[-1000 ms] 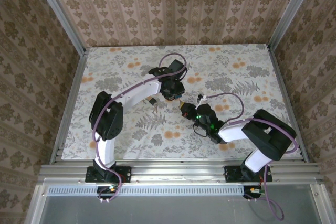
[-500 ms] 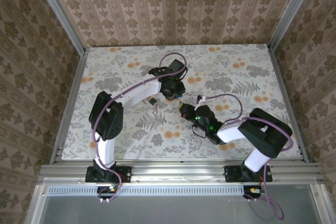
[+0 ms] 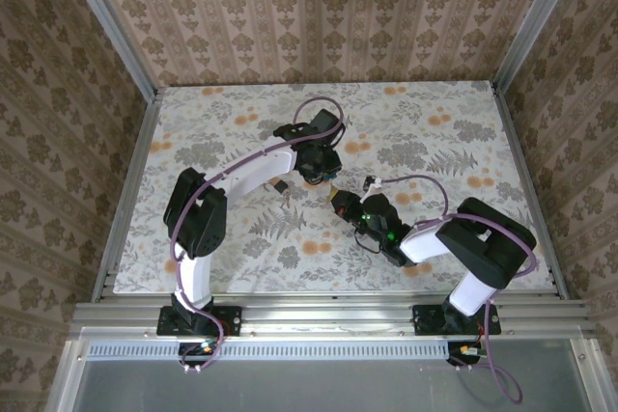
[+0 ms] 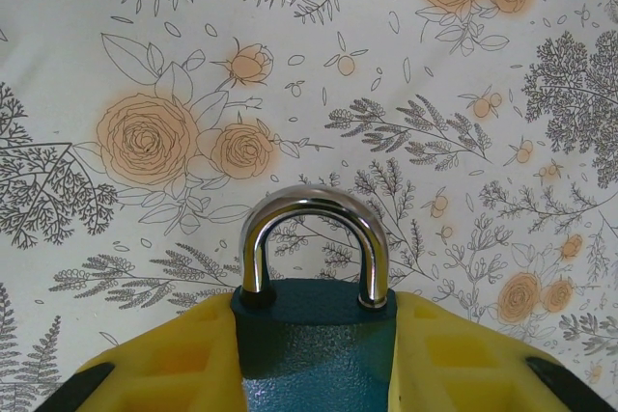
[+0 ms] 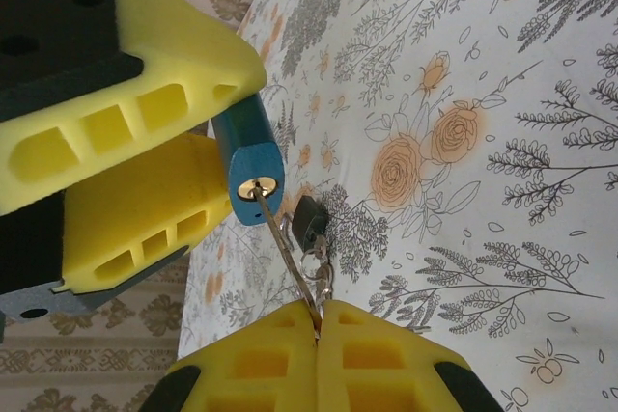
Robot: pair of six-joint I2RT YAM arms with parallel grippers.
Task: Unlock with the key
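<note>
Floral-printed cloth covers the table (image 3: 463, 113), and patterned walls (image 3: 319, 16) close it in on three sides. Both arms reach in from the near edge toward the middle of the table.

Nearest, the right end effector (image 3: 339, 202) has its yellow fingers (image 5: 261, 369) pressed together, pinching the key (image 5: 288, 250) at its near end. From the fingertips the thin metal shaft runs up and away. A black squarish object (image 5: 308, 220) and a wire ring (image 5: 321, 275) lie on the table well beyond the shaft. The shaft's tip sits in the brass keyhole (image 5: 256, 188) on the bottom face of the padlock (image 5: 246, 156).

Just beyond, the left end effector (image 3: 322, 172) is clamped on the blue padlock body, one yellow finger on each side. The silver shackle (image 4: 314, 238) sticks out past those fingertips, both legs seated in the body. Farther on, the far half of the table carries only its rose-and-fern print.
</note>
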